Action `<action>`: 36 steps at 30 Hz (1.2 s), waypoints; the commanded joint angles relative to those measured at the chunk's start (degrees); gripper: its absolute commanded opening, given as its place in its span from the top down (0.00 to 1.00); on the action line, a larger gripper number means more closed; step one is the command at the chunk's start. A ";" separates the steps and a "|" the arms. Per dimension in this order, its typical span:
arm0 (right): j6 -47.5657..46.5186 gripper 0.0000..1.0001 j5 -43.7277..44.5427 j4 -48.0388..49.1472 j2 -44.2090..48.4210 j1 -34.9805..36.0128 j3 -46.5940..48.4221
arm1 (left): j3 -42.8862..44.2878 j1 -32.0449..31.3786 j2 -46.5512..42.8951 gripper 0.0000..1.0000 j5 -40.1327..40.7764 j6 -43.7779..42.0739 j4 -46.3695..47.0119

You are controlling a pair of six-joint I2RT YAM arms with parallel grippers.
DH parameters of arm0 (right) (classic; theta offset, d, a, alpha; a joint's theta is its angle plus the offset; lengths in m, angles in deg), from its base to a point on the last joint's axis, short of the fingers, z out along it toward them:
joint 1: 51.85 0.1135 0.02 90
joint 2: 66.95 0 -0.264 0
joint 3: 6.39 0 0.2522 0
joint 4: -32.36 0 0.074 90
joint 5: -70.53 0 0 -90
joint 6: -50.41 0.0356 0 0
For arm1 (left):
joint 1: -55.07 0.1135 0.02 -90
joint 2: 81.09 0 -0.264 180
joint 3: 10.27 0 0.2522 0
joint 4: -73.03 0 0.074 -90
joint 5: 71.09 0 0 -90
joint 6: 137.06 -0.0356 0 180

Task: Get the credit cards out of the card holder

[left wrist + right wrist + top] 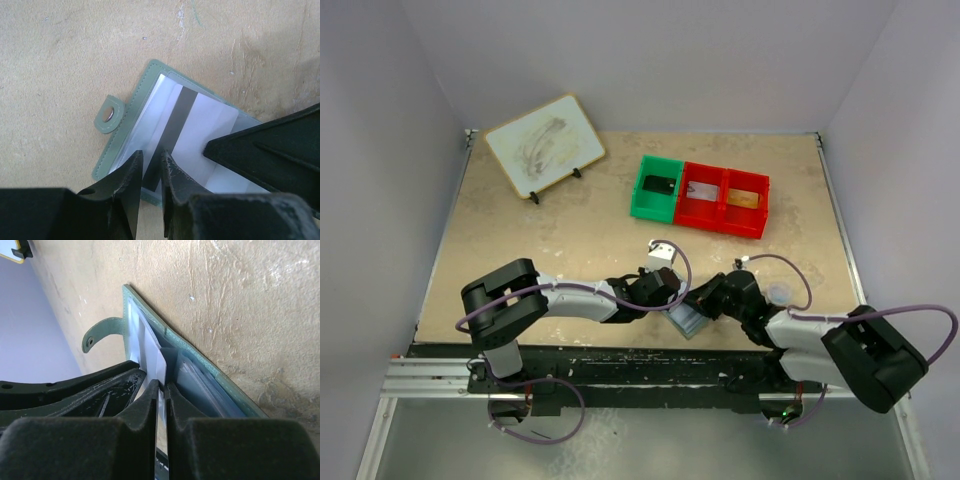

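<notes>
Beige, scuffed tabletop [550, 250] is filling most of the top view, with pale walls standing round it. Low and centre in that frame the card holder [688, 320] is lying open, wedged between the two claws, which are closing on it from opposite sides.

In the left wrist view its green-edged length is running from upper left to lower right. A dark stripe [176, 122] is showing through the clear sleeve and slanting down toward the left gripper [151, 155].

The card [161, 369] is showing in the right wrist view as a thin white sheet rising out of the sleeve. The right gripper [161, 388] is pinching it, jaws drawn almost together with only the card's edge between them. The holder's snap strap [100, 335] is curling away at the upper left.

The left claw's jaws are standing at a narrow slit with the tips over the holder's near edge. They are seemingly pinning it down, though I cannot tell whether anything is caught between them.

Both claws are right at the holder, but the right one is carrying the card, so the coming move is likely a pull toward the lower right of the top view while the left steadies the sleeve.

Farther off, a green bin [655, 188] and red bins [725, 200] are sitting upper centre-right, and a pale board [545, 145] is leaning on its stand at the upper left.
</notes>
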 commanded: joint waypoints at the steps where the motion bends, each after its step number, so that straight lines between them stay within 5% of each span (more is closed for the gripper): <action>1: -3.34 0.93 -2.18 1.31 1.35 0.11 1.13 | 0.51 -0.14 -0.08 0.82 -1.50 0.57 -2.56; 3: -3.24 1.00 -3.46 0.29 3.16 0.06 0.66 | 0.52 -0.14 0.18 0.83 -0.53 0.95 -2.97; 22: -4.99 0.96 -3.46 -13.97 18.21 -0.07 -2.49 | 0.91 -0.14 1.13 0.84 -0.57 1.08 -3.47; 26: -2.68 0.78 -3.42 -8.59 17.35 -0.12 -3.81 | 1.18 -0.14 1.48 0.84 -2.31 -0.27 -3.38; 36: -2.43 0.82 -4.81 -1.07 6.64 -0.05 -0.33 | 1.39 -0.14 1.45 0.85 -2.33 -0.16 -3.68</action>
